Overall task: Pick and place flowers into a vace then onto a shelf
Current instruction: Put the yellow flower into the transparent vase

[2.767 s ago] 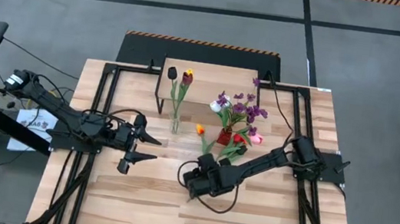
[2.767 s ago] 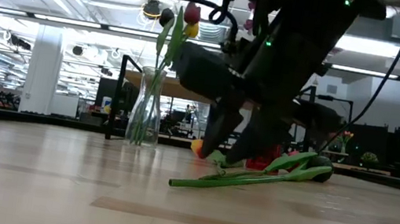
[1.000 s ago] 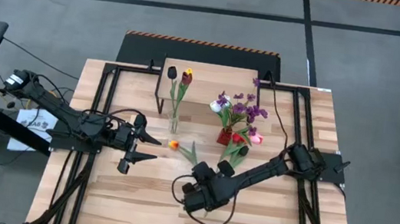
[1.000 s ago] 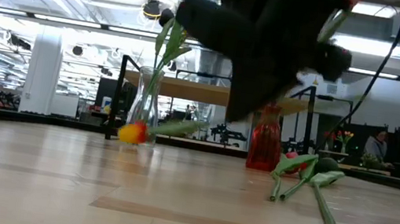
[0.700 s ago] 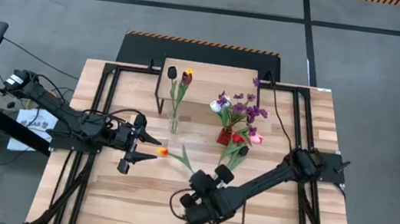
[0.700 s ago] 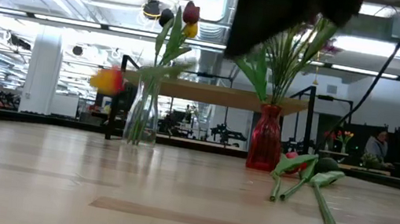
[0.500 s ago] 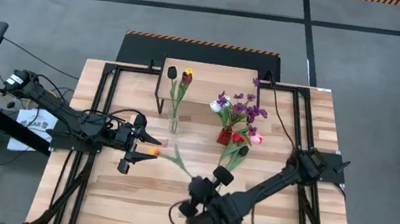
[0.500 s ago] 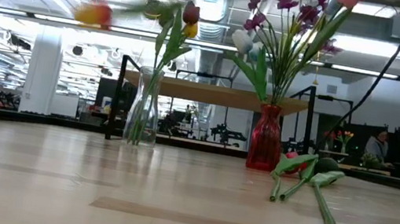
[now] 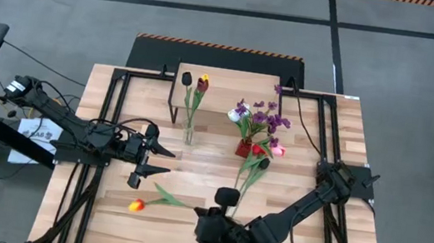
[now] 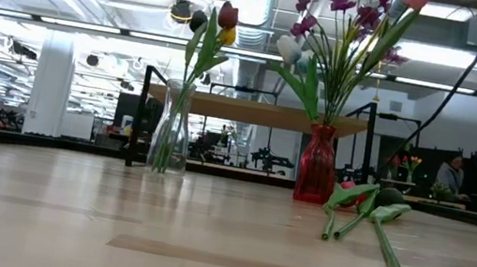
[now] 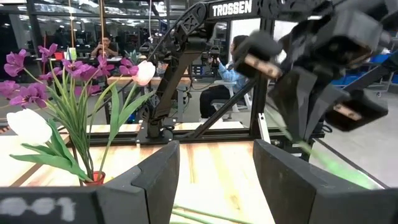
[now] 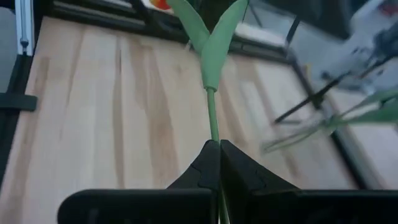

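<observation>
We are looking at two vases standing toward the far middle of the butcher-block table (image 9: 104,216). The clear glass vase (image 10: 171,142), pinched at the waist, is holding two tulips (image 10: 220,17) on long green stems, one dark and one red-and-yellow. To its right the red glass vase (image 10: 314,176), narrow-necked and glossy, is carrying a fuller bunch (image 10: 344,26): purple-blossomed sprigs, a white tulip and a pink one, with broad strappy leaves. Behind the clear vase the shelf (image 9: 206,78) is sitting at the far edge, a pale wood board on thin black legs. Near the red vase, a few loose tulips (image 9: 255,162) are lying flat on the boards, their smooth green stems pointing toward the near side.

The right gripper (image 12: 219,163) is hovering high over the near middle of the table with its dark fingers pressed together on the thin stem of the orange tulip (image 9: 137,205); the stem is forking into two smooth leaves, and the head is reaching out to the left, apparently raised off the wood, though we are not sure. The left gripper (image 11: 214,171) is waiting over the left side, its blocky fingers spread with nothing between them
</observation>
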You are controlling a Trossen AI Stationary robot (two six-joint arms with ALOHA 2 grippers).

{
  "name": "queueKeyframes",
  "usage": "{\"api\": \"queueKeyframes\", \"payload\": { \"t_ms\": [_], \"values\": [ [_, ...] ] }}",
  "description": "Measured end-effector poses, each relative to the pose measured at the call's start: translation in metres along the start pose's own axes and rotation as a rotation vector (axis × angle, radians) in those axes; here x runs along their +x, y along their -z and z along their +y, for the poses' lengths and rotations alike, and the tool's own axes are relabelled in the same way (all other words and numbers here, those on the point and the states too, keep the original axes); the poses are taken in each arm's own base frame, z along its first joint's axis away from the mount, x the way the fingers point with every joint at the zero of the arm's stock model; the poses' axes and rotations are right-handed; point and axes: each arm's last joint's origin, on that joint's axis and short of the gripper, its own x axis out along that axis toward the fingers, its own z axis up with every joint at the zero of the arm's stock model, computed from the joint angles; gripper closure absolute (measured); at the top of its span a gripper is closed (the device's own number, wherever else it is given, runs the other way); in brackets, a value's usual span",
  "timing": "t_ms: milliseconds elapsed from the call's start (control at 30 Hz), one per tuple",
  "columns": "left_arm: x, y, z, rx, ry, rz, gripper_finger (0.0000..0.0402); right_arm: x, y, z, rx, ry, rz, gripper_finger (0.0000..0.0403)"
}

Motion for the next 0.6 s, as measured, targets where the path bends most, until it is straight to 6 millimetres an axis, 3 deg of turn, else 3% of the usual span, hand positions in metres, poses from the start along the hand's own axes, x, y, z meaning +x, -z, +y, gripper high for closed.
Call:
{"api": "queueKeyframes", "payload": {
  "t_ms": [200,367,600],
  "values": [
    [0.000,0.000,0.000,0.000,-0.001,0.000,0.0207,-0.019,-0.015,-0.021,-0.070,0.062,-0.063,0.0403],
    [0.000,0.000,0.000,0.000,-0.001,0.002,0.0207,-0.052,-0.025,-0.048,0.003,0.096,-0.145,0.0403],
    [0.000,0.000,0.000,0.004,-0.003,-0.004,0.0207,-0.079,-0.006,-0.037,0.040,0.224,-0.247,0.0403]
  ]
}}
